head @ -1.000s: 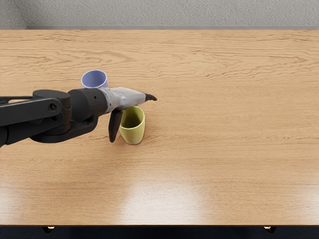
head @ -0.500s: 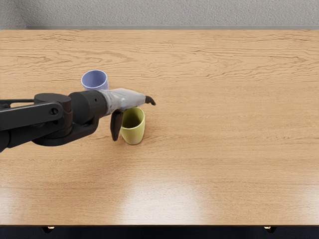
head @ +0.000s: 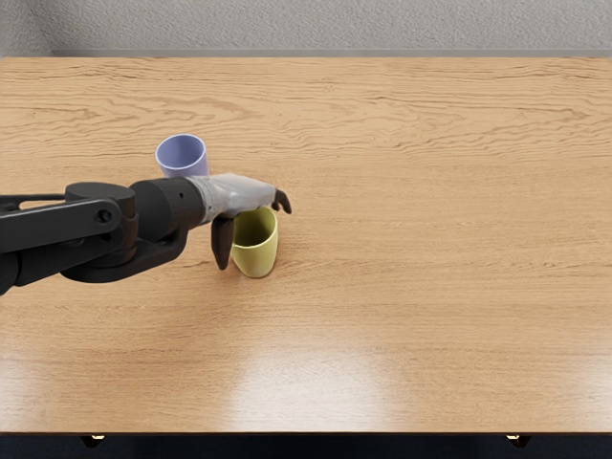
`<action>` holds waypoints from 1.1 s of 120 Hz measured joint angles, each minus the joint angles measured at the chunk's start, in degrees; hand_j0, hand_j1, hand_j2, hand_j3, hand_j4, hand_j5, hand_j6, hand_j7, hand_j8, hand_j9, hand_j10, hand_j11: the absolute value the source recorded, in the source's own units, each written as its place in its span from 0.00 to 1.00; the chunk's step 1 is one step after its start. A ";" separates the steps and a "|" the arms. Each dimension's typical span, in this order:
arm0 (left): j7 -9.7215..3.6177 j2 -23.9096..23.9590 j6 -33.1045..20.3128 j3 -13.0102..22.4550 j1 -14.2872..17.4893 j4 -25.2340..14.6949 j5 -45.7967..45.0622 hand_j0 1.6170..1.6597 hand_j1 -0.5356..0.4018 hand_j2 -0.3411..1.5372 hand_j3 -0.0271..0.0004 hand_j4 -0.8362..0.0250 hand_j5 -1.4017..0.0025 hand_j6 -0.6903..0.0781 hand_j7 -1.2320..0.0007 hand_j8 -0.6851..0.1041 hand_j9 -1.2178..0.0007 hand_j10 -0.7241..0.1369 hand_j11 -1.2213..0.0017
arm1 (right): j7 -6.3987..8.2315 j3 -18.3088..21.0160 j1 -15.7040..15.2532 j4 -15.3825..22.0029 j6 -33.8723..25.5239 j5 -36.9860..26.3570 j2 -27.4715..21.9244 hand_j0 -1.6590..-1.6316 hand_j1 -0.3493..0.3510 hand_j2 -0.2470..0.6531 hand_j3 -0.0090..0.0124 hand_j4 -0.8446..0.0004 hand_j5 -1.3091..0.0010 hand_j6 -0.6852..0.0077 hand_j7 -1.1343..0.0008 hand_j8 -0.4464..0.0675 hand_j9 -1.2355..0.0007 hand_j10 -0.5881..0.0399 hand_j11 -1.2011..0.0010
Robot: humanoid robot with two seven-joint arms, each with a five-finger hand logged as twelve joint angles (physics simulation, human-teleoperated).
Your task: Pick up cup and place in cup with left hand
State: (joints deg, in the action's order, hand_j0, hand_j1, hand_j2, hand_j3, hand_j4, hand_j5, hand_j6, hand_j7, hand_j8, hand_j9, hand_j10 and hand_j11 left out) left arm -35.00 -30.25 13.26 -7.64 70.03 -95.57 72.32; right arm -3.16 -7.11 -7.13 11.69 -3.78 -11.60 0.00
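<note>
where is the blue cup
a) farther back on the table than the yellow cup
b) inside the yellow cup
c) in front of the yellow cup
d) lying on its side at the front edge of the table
a: the blue cup stands on the far side of the left arm, while the yellow cup, by the left hand, is nearer the front.

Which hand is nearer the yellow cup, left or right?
Left. The left hand is close at the yellow cup, overlapping the far side of its rim in this view. The right hand is out of view, so farther off.
</note>
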 joint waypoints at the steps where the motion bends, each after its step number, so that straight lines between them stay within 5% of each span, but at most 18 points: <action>1: 0.00 0.01 0.00 0.01 -0.03 0.03 0.00 0.96 0.63 0.21 0.99 0.68 0.77 0.57 0.74 0.55 0.74 0.55 0.74 | 0.00 0.00 0.00 0.00 0.00 0.00 0.00 0.04 0.04 0.27 0.42 0.97 0.98 0.95 0.97 0.82 0.97 0.90 0.97; 15: 0.00 0.12 0.02 0.15 -0.66 0.37 0.01 0.96 0.61 0.21 0.99 0.67 0.76 0.56 0.73 0.54 0.72 0.54 0.72 | -0.01 -0.01 0.03 -0.09 0.00 0.00 0.00 0.04 0.04 0.27 0.42 0.97 0.98 0.95 0.97 0.82 0.97 0.90 0.97; 45: 0.00 0.02 -0.10 0.17 -0.93 0.54 0.31 0.96 0.54 0.22 0.99 0.58 0.71 0.36 0.66 0.45 0.66 0.46 0.66 | -0.01 -0.01 0.16 -0.49 0.00 0.00 0.00 0.04 0.04 0.27 0.42 0.97 0.98 0.95 0.97 0.82 0.97 0.90 0.97; 68: 0.00 0.14 -0.07 -0.07 -1.04 0.62 0.06 0.94 0.52 0.21 0.99 0.54 0.65 0.44 0.61 0.40 0.60 0.41 0.60 | -0.01 -0.02 0.17 -0.52 0.00 0.00 0.00 0.04 0.04 0.27 0.42 0.97 0.98 0.95 0.97 0.82 0.97 0.90 0.97; 118: 0.00 1.49 0.48 -1.16 0.05 1.90 -0.76 0.92 0.48 0.21 0.99 0.50 0.60 0.52 0.55 0.47 0.55 0.36 0.55 | -0.01 -0.10 0.24 -0.64 0.00 0.00 0.00 0.04 0.04 0.27 0.42 0.97 0.98 0.95 0.97 0.82 0.97 0.90 0.97; 132: 0.00 1.31 1.31 -1.48 2.80 2.13 -2.00 0.92 0.49 0.20 0.99 0.50 0.59 0.51 0.55 0.46 0.54 0.36 0.54 | -0.01 -0.10 0.31 -0.73 0.00 0.00 0.00 0.04 0.04 0.27 0.42 0.97 0.98 0.95 0.97 0.82 0.97 0.90 0.97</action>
State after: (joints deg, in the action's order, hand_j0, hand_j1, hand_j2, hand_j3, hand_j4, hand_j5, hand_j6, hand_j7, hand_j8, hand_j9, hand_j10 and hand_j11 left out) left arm -35.00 -28.93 14.57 -9.12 72.83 -93.44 70.32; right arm -3.16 -7.21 -6.82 10.96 -3.78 -11.60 0.00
